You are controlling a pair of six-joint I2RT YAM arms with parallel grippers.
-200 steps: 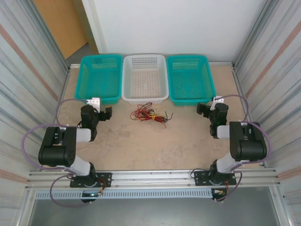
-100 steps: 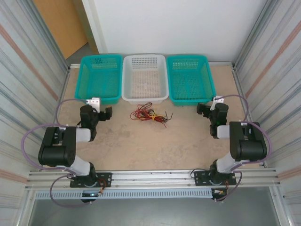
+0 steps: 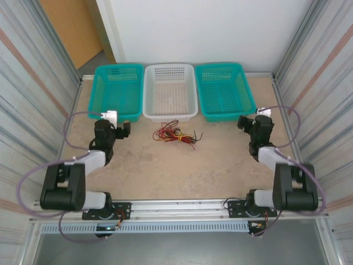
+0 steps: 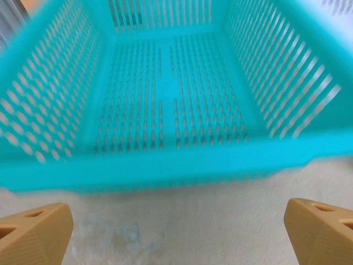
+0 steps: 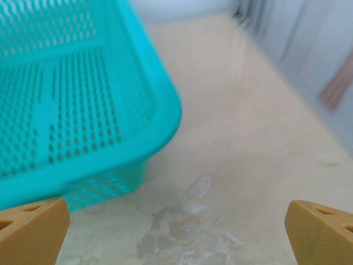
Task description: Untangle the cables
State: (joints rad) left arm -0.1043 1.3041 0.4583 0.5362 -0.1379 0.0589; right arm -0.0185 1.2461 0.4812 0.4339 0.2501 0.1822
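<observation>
The cables [image 3: 177, 134] lie as one small tangle of thin red, black and yellow strands on the beige table, just in front of the white basket. My left gripper [image 3: 115, 125] hovers to the left of the tangle, well apart from it, open, with nothing between its tan fingertips [image 4: 33, 232]. It faces the left teal basket [image 4: 165, 160]. My right gripper [image 3: 253, 119] is far to the right of the cables, also open and holding nothing. Its fingertips [image 5: 320, 229] flank bare table beside the right teal basket's corner [image 5: 157, 130].
Three perforated baskets stand in a row at the back: teal [image 3: 97, 94], white [image 3: 170, 115], teal [image 3: 250, 100]. Corrugated metal walls close both sides. A metal rail [image 3: 176, 207] carries the arm bases at the near edge.
Both arms have unfolded, their elbows dropping toward the near edge. The right gripper shifted right and slightly back; the left one barely moved. The cables stayed put.
</observation>
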